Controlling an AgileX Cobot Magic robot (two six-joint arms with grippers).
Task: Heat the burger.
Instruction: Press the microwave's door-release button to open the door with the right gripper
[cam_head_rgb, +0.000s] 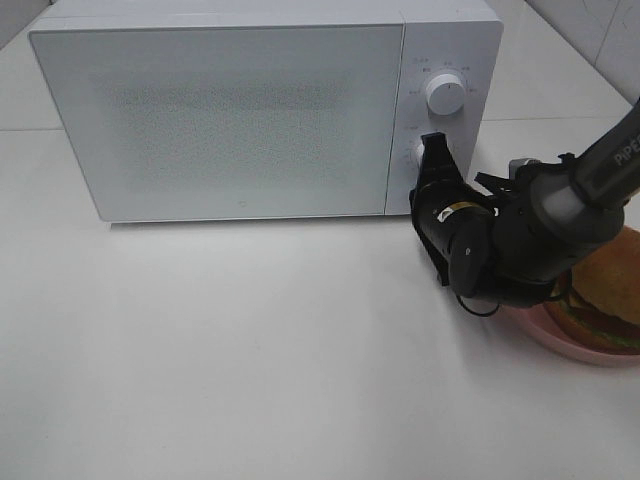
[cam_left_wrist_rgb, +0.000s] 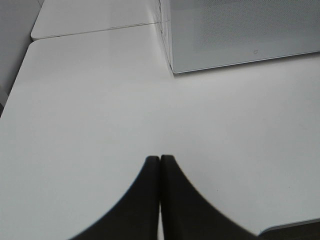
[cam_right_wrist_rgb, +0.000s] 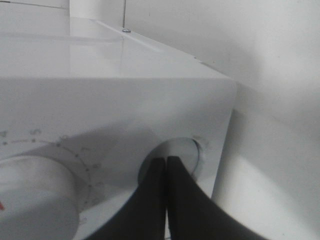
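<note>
1. Resting on a pink plate (cam_head_rgb: 560, 340) at the table's (cam_head_rgb: 250, 350) near right edge, the burger (cam_head_rgb: 612, 285) is sitting partly hidden behind the right arm (cam_head_rgb: 600, 170).
2. Reaching away from it, the right gripper (cam_head_rgb: 430, 143) is pointing at the microwave (cam_head_rgb: 230, 110), its tips at the lower knob (cam_head_rgb: 408, 153), beyond and to the left of the burger, well apart from it.
3. The right wrist view is showing what the high camera is hiding: both fingers (cam_right_wrist_rgb: 147, 205) are pressing flat together against that knob.
4. The left gripper (cam_left_wrist_rgb: 160, 161) is appearing only in its own wrist view, fingers together over bare white table, with the microwave's closed door (cam_left_wrist_rgb: 240, 30) farther off.
</note>
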